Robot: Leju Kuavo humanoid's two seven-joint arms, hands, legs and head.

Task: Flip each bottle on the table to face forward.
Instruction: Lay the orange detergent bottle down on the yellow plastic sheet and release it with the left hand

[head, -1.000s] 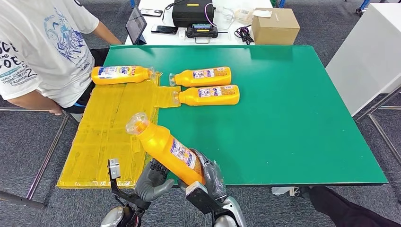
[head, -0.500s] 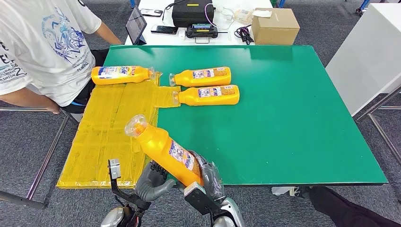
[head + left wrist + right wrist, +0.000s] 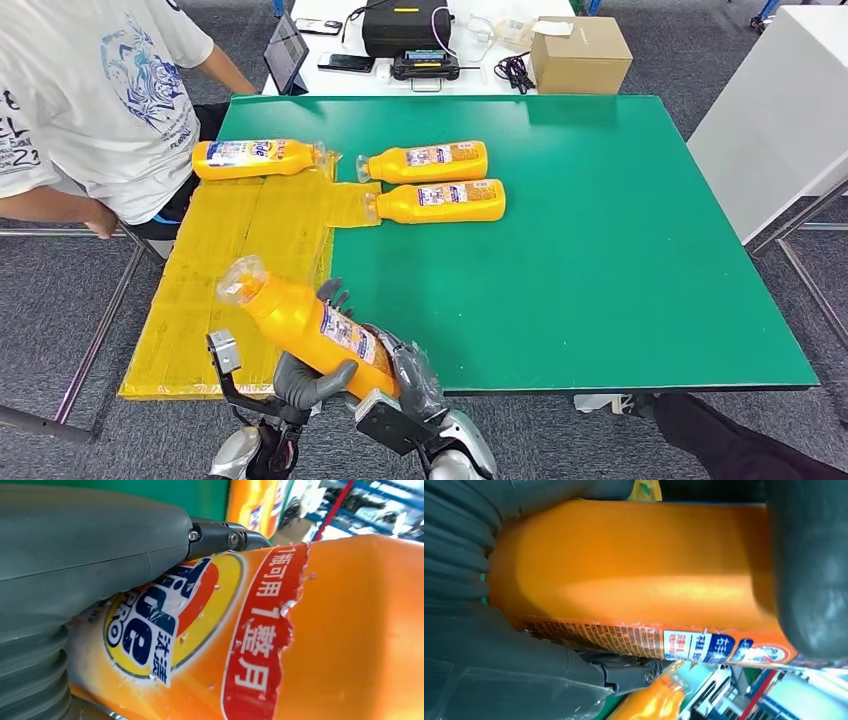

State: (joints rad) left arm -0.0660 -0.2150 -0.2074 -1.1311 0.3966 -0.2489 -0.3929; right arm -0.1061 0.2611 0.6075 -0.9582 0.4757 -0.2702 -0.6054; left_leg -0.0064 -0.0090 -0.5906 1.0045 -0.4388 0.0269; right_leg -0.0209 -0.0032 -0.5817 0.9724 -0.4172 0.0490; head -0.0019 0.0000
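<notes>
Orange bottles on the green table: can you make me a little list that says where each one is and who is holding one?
Held bottle: orange plastic bottle with clear cap, tilted, gripped by right hand
Bottle on yellow plastic sheet: lying flat
Two bottles on green table: lying side by side
Person: white T-shirt, beside the table

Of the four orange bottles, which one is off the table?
The bottle nearest the robot, held up at a slant by the right hand. The other three bottles lie flat farther back.
</notes>
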